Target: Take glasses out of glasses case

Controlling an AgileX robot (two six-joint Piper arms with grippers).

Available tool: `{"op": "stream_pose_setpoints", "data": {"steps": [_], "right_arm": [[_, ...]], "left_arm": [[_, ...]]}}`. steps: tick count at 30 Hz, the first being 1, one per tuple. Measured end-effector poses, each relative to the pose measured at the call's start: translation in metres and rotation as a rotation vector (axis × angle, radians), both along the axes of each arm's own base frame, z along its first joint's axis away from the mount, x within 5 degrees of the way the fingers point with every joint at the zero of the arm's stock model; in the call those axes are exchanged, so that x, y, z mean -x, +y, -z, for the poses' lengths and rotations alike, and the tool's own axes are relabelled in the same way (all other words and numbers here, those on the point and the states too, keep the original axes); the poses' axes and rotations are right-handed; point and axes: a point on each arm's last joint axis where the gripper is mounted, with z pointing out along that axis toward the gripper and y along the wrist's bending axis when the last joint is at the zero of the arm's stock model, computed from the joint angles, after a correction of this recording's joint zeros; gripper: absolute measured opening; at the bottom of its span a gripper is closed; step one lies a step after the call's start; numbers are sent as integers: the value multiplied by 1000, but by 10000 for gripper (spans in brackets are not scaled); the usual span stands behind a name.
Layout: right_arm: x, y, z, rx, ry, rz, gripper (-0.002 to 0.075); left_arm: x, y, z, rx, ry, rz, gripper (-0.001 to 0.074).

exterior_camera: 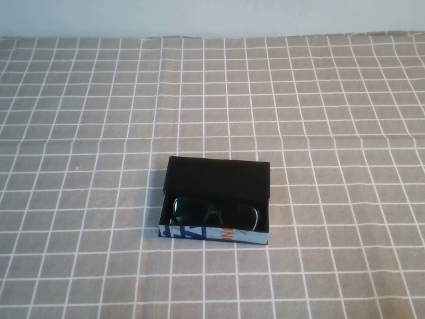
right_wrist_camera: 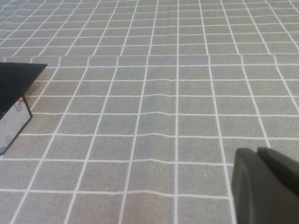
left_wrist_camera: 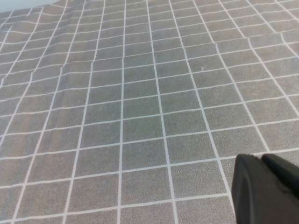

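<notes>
Fingers: can't tell on either; left gripper (left_wrist_camera: 266,189) and right gripper (right_wrist_camera: 266,184) each just a dark tip over checked cloth (exterior_camera: 80,100), holding nothing I see.
Nothing done: glasses (exterior_camera: 214,212) inside open glasses case (exterior_camera: 216,199), mid-table; nothing blocks.

A grey cloth (exterior_camera: 319,100) with a white grid covers the whole table, with faint creases running across it. The case (exterior_camera: 216,199) sits directly on it, lid open (the only thing on the cloth), near the front middle. Its printed front faces the robot's side, its lid the far side.
</notes>
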Motion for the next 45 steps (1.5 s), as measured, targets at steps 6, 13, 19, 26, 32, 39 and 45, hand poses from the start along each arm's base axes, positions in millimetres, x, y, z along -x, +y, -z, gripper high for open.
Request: {"op": "stream_pose_setpoints", "data": {"steps": [6,13,19,26,32,39,45], "right_arm": [[0,0,0,-6,1,0,-18],[0,3,-3,-142,-12,-4,-18],[-2,4,-18,-530,-115,37,-18],[-3,-1,-26,-664,-183,82,-18],[-2,1,-23,-670,-145,64,-18],[-4,10,-21,-747,7,21,-18],[-20,30,-63,-583,336,-109,-18]], "left_arm": [[0,0,0,0,0,0,-5],[0,0,0,0,0,0,-4],[0,0,0,0,0,0,-4],[0,0,0,0,0,0,-4],[0,0,0,0,0,0,-4],[0,0,0,0,0,0,-5],[0,0,0,0,0,0,-4]]}}
